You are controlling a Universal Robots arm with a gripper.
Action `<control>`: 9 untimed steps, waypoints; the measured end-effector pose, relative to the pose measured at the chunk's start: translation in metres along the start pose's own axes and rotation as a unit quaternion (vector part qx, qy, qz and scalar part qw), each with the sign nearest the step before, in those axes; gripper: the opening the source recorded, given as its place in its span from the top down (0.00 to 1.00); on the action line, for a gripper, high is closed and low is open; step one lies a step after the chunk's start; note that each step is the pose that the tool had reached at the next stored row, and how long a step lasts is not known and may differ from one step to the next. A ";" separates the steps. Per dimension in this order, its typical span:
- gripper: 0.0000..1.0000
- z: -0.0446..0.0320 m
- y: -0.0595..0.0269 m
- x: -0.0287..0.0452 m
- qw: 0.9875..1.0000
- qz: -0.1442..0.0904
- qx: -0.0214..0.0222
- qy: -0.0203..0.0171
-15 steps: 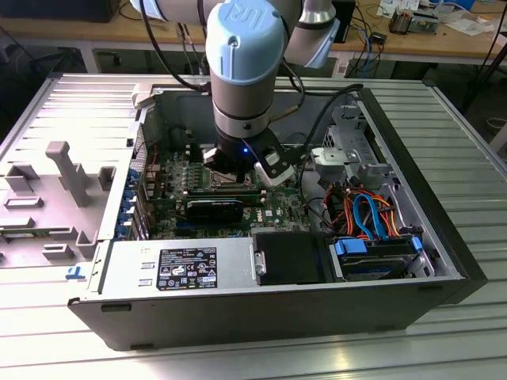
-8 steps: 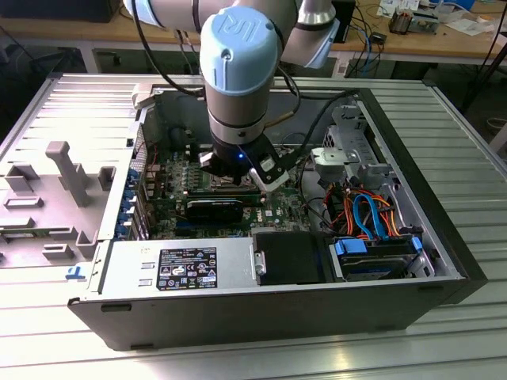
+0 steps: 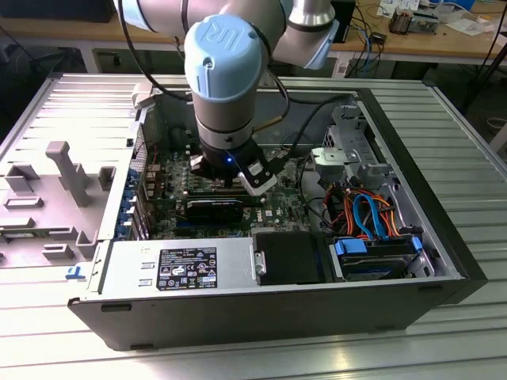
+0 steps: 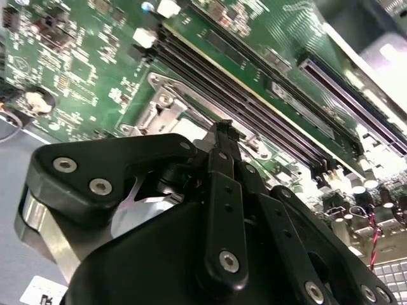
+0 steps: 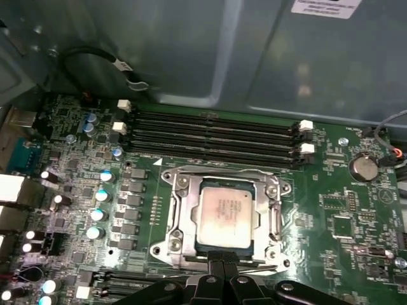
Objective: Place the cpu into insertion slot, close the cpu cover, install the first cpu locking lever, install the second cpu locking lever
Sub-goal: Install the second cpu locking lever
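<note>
Black gripper [image 5: 222, 259] fingers, pressed together with nothing between them, sit at the near edge of the cpu cover [image 5: 181, 219], which lies closed flat over the insertion slot [image 5: 275, 222]. Just beyond the tips, the cpu [image 5: 227, 218] rests seated in that slot, its silver top showing through the cover's opening on the green motherboard [image 5: 337, 210].
</note>
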State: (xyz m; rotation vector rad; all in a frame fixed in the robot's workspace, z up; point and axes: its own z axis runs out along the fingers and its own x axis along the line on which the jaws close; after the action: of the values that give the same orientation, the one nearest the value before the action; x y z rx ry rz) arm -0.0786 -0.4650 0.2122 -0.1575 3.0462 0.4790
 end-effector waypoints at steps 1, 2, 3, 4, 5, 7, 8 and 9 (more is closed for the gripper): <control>0.89 0.0006 -0.0001 0.0020 1.000 0.000 0.000 0.000; 0.89 0.0012 -0.0002 0.0037 1.000 0.000 0.000 0.000; 0.89 0.0018 -0.0003 0.0055 1.000 0.000 0.000 0.000; 0.89 0.0024 -0.0003 0.0076 1.000 0.000 0.000 0.000; 0.89 0.0036 -0.0004 0.0117 1.000 0.000 0.000 0.000; 0.89 0.0048 -0.0003 0.0160 1.000 0.000 -0.001 0.000; 0.89 0.0056 -0.0003 0.0185 1.000 0.000 -0.001 0.000; 0.89 0.0062 -0.0004 0.0204 1.000 0.000 -0.001 0.000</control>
State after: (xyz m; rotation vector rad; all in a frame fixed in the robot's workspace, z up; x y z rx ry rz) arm -0.0985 -0.4653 0.2048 -0.1573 3.0458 0.4809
